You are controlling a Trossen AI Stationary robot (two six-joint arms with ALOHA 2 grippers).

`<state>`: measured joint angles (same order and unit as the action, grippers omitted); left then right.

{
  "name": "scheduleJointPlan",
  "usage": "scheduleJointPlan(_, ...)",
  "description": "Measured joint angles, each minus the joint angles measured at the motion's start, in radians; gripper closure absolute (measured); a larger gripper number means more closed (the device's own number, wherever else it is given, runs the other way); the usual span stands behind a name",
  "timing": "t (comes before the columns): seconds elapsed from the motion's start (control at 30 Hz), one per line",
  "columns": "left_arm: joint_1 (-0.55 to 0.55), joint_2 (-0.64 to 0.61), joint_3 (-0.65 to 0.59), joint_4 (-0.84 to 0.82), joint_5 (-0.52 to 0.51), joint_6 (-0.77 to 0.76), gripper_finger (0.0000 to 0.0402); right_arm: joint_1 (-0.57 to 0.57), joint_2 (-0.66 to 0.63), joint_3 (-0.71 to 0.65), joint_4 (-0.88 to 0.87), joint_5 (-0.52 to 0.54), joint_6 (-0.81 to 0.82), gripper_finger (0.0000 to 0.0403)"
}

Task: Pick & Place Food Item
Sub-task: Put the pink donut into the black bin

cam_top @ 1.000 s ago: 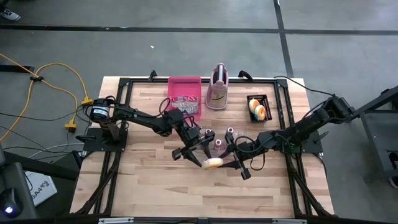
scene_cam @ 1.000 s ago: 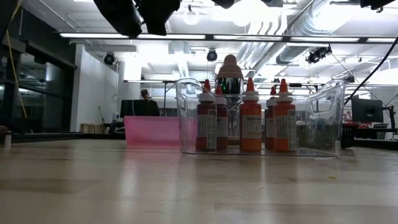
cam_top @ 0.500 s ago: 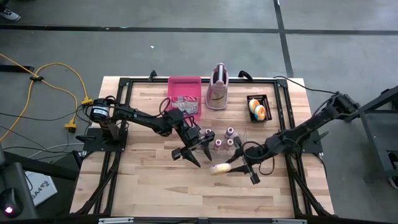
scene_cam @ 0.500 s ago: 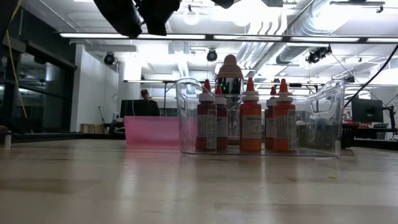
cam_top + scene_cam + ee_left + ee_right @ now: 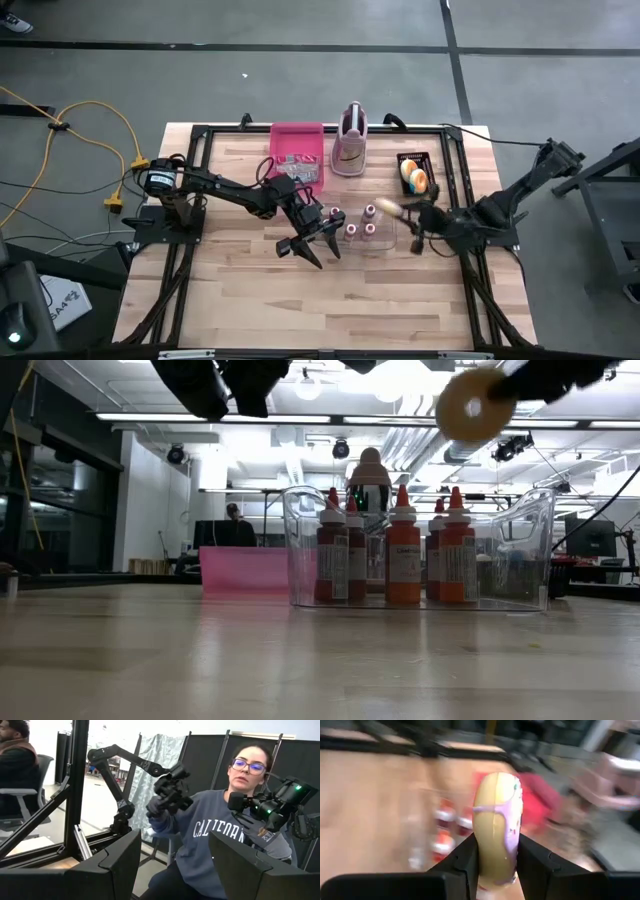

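Yellow, pink-iced donut (image 5: 497,827) sits clamped between the right gripper (image 5: 495,857) fingers, held in the air just beside the clear plastic bin of sauce bottles (image 5: 362,225). Left gripper (image 5: 312,248) hangs nearby, fingers spread wide.

Grey concrete floor (image 5: 250,40) lay all round the table, a yellow cable (image 5: 95,125) snaking across it. Overhead, strip lights (image 5: 300,418) and pale ducts (image 5: 440,430) glowed; dark partition panels (image 5: 210,760) stood behind a seated person (image 5: 220,835).
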<state>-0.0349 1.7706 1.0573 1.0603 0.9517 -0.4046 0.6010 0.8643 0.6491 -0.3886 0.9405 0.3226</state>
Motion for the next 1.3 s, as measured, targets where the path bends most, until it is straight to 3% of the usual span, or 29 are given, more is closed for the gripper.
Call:
scheduleJointPlan(0.13, 0.000, 0.000, 0.000, 0.000, 0.000, 0.000, 0.0175, -0.081, 0.003, 0.000, -0.182, 0.161, 0.148, 0.0302)
scheduleJointPlan(0.23, 0.000, 0.000, 0.000, 0.000, 0.000, 0.000, 0.0174, -0.177, 0.006, 0.000, -0.265, 0.186, 0.215, 0.0302)
scheduleJointPlan(0.37, 0.000, 0.000, 0.000, 0.000, 0.000, 0.000, 0.0174, -0.340, 0.018, 0.000, -0.317, 0.140, 0.285, 0.0302)
scheduleJointPlan(0.77, 0.009, 0.000, 0.000, -0.001, -0.001, 0.000, 0.0174, -0.847, 0.124, 0.000, -0.416, -0.101, 0.254, 0.0302)
scheduleJointPlan(1.0, 0.008, 0.000, 0.000, -0.001, 0.001, 0.000, 0.0174, -0.957, 0.240, 0.000, -0.378, -0.125, 0.130, 0.0302)
scheduleJointPlan(1.3, 0.008, 0.000, 0.000, -0.001, 0.005, -0.002, 0.0175, -0.997, 0.385, 0.000, -0.337, -0.158, 0.068, 0.0302)
